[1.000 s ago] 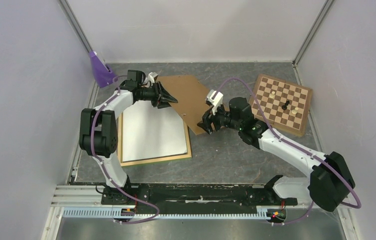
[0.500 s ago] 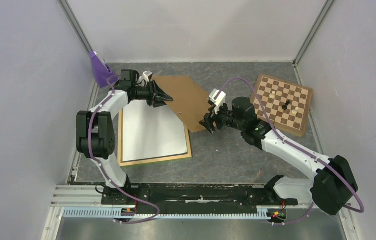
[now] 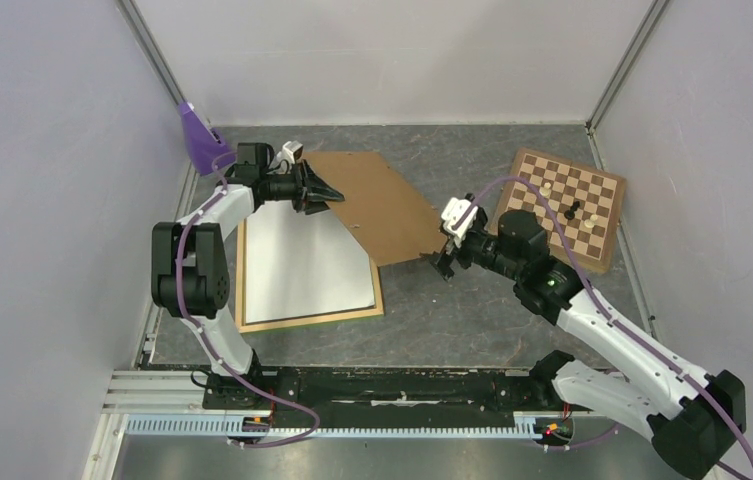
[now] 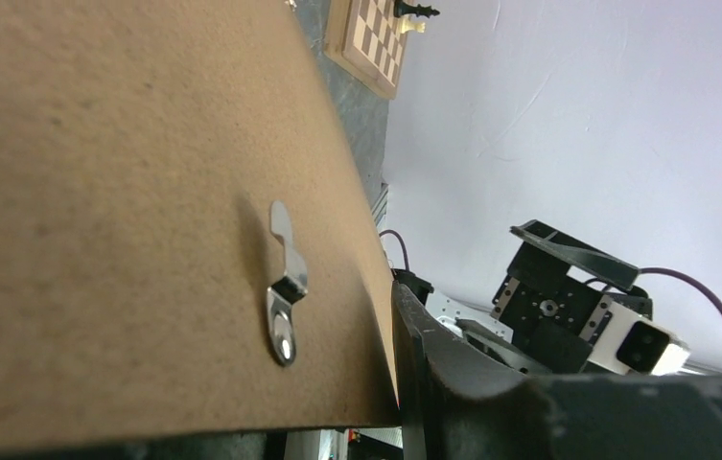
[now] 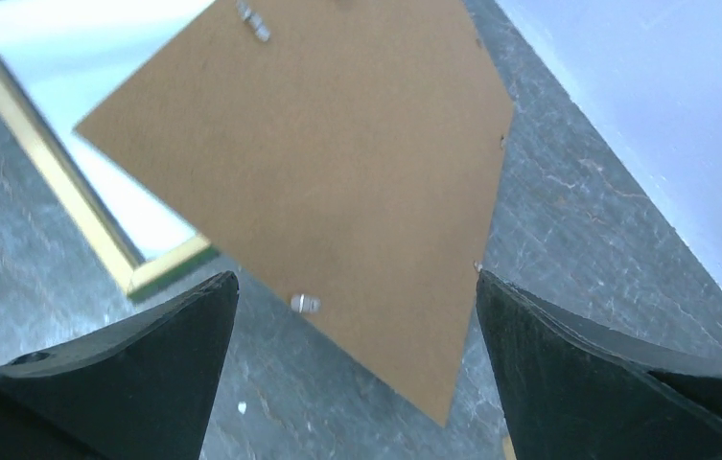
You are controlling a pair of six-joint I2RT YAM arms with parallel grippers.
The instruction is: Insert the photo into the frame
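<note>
The frame (image 3: 312, 320) lies flat at the left, pale wood side up. The photo (image 3: 302, 265) lies inside it, plain white back up. My left gripper (image 3: 320, 190) is shut on the left edge of the brown hardboard panel (image 3: 382, 215), which hangs tilted over the frame's far right corner. In the left wrist view the panel (image 4: 127, 192) with its metal hanger (image 4: 283, 287) fills the left, beside one finger (image 4: 433, 374). My right gripper (image 3: 449, 262) is open and empty, just off the panel's near corner. In the right wrist view its jaws stand wide around the panel (image 5: 337, 172) and the frame's corner (image 5: 146, 268).
A brown-and-cream chessboard (image 3: 564, 205) with a few pieces sits at the back right. A purple object (image 3: 202, 140) stands at the back left corner. Grey walls close in on three sides. The arm bases and rail run along the near edge.
My right gripper has drawn back to the right, away from the panel's near corner. My left gripper has shifted slightly to the back left, still holding the panel.
</note>
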